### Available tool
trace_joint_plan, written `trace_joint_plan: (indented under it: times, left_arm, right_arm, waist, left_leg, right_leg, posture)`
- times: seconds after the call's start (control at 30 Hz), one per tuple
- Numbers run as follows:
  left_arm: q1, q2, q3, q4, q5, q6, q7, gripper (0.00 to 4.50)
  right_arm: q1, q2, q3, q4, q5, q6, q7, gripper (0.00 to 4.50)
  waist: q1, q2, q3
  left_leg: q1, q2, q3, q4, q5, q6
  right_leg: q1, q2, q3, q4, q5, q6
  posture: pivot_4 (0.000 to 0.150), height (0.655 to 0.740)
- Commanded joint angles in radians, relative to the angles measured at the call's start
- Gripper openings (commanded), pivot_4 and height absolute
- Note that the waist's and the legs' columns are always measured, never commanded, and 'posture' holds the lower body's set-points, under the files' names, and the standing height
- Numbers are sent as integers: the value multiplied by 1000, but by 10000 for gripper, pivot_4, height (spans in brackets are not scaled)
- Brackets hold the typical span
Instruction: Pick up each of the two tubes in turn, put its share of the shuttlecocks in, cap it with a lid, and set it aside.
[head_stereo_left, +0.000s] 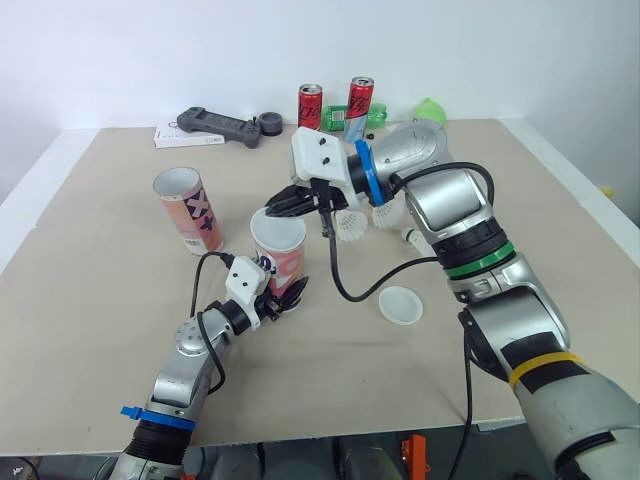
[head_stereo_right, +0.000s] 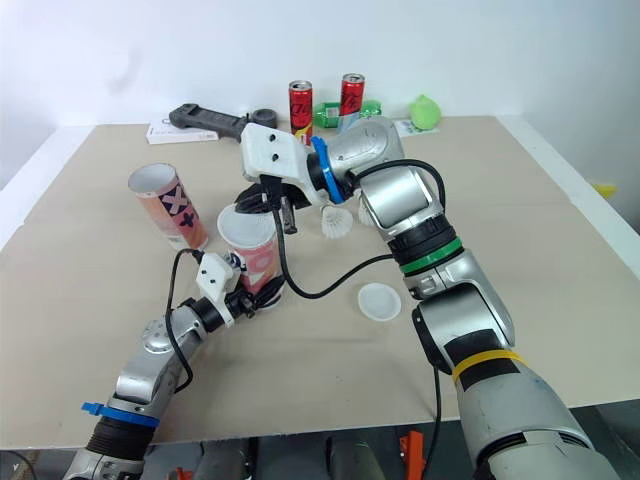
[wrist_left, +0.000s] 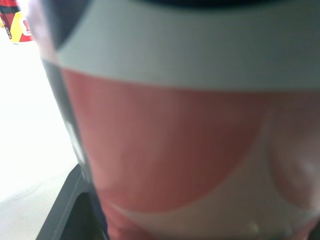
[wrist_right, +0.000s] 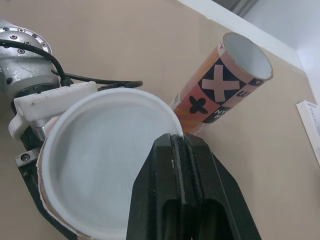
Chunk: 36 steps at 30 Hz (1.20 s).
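The right end effector (wrist_right: 178, 140) has its two black fingers pressed together, clamped on the near edge of a white lid (wrist_right: 102, 165) that sits over the mouth of the pink-and-white tube (head_stereo_left: 283, 258). This tube stands almost upright, a little left of centre in the head views. The left end effector (head_stereo_left: 283, 294) is closed around the tube's lower end from the lower left; in the left wrist view the tube's pink and white wall lies right against the camera, with one black finger (wrist_left: 62, 215) beside it.

The second tube (head_stereo_left: 188, 208), patterned with black crosses, stands to the upper left of the held one, tilted, its mouth open. The two tubes are near each other but apart.

Right of the right end effector, white shuttlecocks (head_stereo_left: 350, 229) lie on the tabletop (head_stereo_left: 120, 350), partly behind the arm. A loose lid (head_stereo_left: 401, 305) lies flat at lower right of centre. Along the top edge are two red drink cans (head_stereo_left: 311, 106), a black handheld controller (head_stereo_left: 215, 125) and a green object (head_stereo_left: 430, 108).
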Motion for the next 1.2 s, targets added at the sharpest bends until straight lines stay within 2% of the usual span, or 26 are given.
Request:
trace_joint_plan:
  times: [0.03,0.83,0.97,1.0,1.07,1.2]
  left_arm:
    - [19,4,-13,25,15,18,6,27676]
    - [10,5,-9,32,16,11,8,27676]
    - [10,7,-10,32,16,8,9,27676]
    - [9,7,-10,32,16,9,9,27676]
    - [11,7,-10,32,16,8,8,27676]
    - [12,7,-11,32,15,7,7,27676]
  right_arm:
    - [-9,5,4,-41,-1,-19,3,752]
    - [52,-57,62,-101,-48,-50,49,752]
    - [60,-58,72,-89,-60,-63,43,11960]
    - [60,-58,72,-87,-60,-65,41,17694]
    - [58,-57,67,-82,-61,-67,32,23209]
    - [33,-42,29,-64,-43,-53,5,40781]
  waist:
    - [0,0,0]
    - [4,0,0]
    - [3,0,0]
    - [3,0,0]
    - [3,0,0]
    - [3,0,-1]
  left_leg:
    - [0,0,0,0,0,0]
    - [-4,0,-1,0,0,0]
    - [-4,-1,-1,0,0,0]
    - [-4,-1,0,0,0,0]
    - [-3,-1,-1,0,0,0]
    - [-3,-1,0,0,0,0]
  right_leg:
    - [0,0,0,0,0,0]
    - [-3,-1,-1,-1,1,2]
    - [-2,-1,-1,-1,1,2]
    - [-2,-1,-1,-1,1,2]
    - [-2,-1,-1,-1,1,2]
    - [-2,-1,-1,-1,1,1]
  posture:
    - [1500,7400]
    - [1500,7400]
    - [1500,7400]
    - [1500,7400]
    - [1500,7400]
    - [1500,7400]
